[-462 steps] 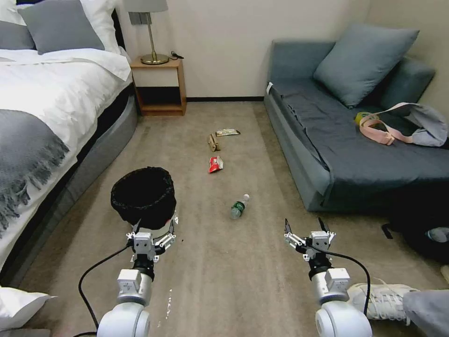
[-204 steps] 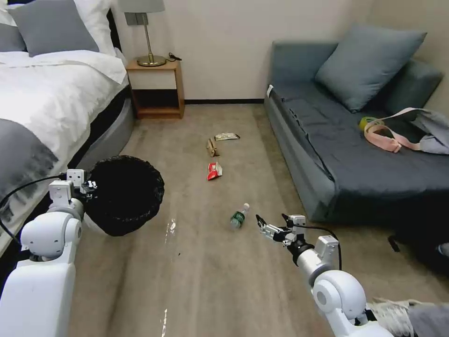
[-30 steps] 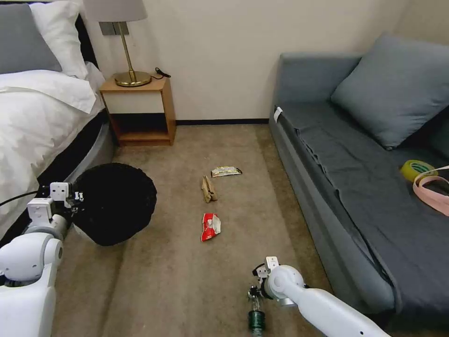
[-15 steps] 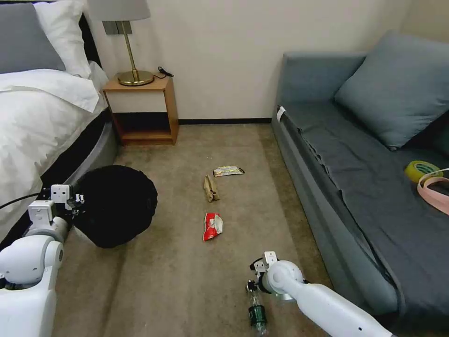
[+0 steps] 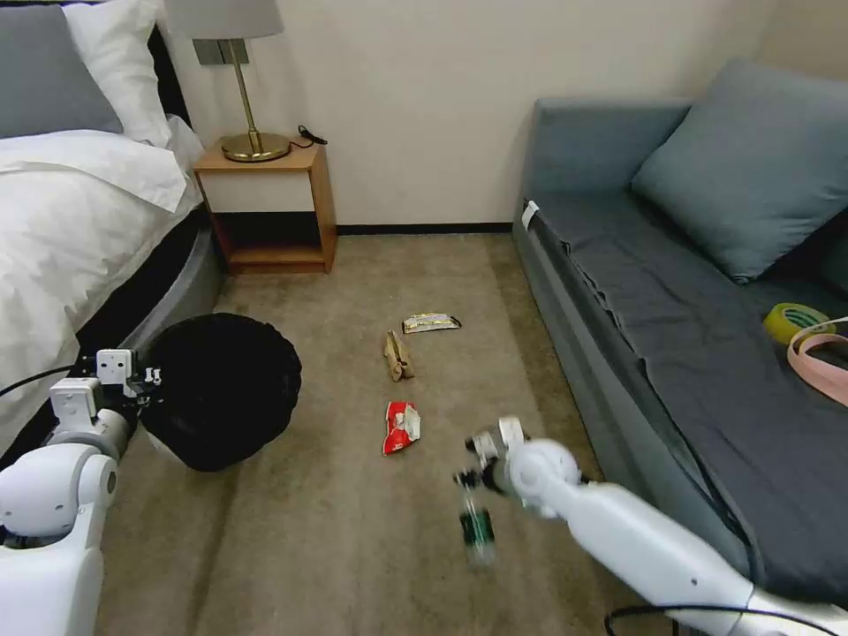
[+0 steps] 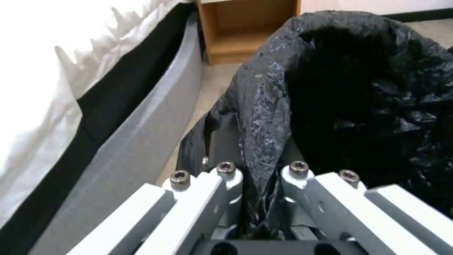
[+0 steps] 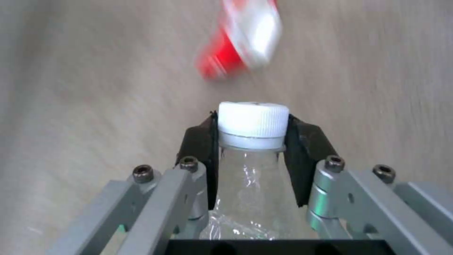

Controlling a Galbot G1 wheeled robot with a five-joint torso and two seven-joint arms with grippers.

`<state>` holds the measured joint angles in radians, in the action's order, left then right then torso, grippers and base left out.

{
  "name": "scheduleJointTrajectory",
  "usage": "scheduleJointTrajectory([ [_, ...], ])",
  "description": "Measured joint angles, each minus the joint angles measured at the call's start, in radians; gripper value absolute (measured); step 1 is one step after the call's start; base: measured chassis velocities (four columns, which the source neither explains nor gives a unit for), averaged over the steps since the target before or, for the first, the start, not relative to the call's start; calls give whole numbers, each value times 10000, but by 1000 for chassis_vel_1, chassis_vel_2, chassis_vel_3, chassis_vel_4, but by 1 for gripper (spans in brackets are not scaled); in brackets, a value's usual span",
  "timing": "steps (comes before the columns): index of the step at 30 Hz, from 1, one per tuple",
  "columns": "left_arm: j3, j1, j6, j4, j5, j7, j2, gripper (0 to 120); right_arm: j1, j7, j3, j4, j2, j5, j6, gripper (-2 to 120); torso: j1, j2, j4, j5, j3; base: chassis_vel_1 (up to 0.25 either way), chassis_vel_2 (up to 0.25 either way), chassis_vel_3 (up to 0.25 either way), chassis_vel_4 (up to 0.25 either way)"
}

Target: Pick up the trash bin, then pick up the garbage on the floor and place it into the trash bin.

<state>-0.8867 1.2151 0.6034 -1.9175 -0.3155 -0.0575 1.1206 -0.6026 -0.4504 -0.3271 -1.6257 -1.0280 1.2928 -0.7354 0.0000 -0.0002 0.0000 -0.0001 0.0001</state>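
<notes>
So the right gripper (image 7: 252, 141) is clamped on the neck of the clear plastic bottle with the white cap and green label (image 5: 477, 521), and the right wrist view makes that obvious: both black pads (image 7: 302, 156) sit just under the cap, with the red-and-white crumpled wrapper (image 7: 243, 37) blurred on the floor beyond. From the head view you only get the bottle hanging off the floor below the right wrist, near the sofa's front edge, smeared with motion. Same story on the other side: the head view shows the left gripper (image 5: 146, 389) out by the bed with the small round bin lined in a crinkly black plastic bag (image 5: 221, 389) held up and tilted, mouth facing the middle of the room, but the left wrist view is what shows the fingers (image 6: 222, 191) pinched shut on the bag-covered rim. Further up the floor lie the tan crumpled paper (image 5: 397, 355) and, just past it, the silvery-yellow snack wrapper (image 5: 429, 322), well apart from the bin. Floor is beige short-pile carpet (image 5: 353, 548). White-sheeted bed (image 5: 79, 221) on the left, wooden nightstand (image 5: 269, 212) with a brass lamp (image 5: 252, 106) at the wall, grey-blue sofa (image 5: 671, 336) on the right with a yellow tape roll (image 5: 791, 320) on the seat.
</notes>
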Motion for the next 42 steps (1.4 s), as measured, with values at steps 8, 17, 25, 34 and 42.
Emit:
scheduleJointTrajectory([
  [8, 139, 151, 118, -258, -419, 32, 131, 4, 1200, 494, 448, -794, -1368, 104, -2, 27, 0, 1, -1, -2, 0, 0, 0, 0, 0],
  [17, 285, 161, 216, -346, -672, 48, 183, 4, 2061, 938, 480, -735, -2726, 113, 246, 27, 0, 1, 1, -2, 0, 0, 0, 0, 0],
  [25, 584, -107, 297, -402, -632, 162, 301, 4, 3186, 1557, 582, 811, -4194, -290, 1189, 27, 0, 1, 0, -1, 0, 0, 0, 0, 0],
  [34, 708, -165, 317, -457, -589, 201, 401, 4, 3124, 2062, 168, 2137, -5557, -1156, 2205, 27, 0, 1, 1, -2, -1, 0, 0, 0, 0],
  [42, 677, -195, 315, -459, -643, 219, 352, 4, 2604, 2530, -421, 2419, -5543, -2173, 2761, 33, 0, 1, -1, 0, -1, 0, 0, 0, 0],
])
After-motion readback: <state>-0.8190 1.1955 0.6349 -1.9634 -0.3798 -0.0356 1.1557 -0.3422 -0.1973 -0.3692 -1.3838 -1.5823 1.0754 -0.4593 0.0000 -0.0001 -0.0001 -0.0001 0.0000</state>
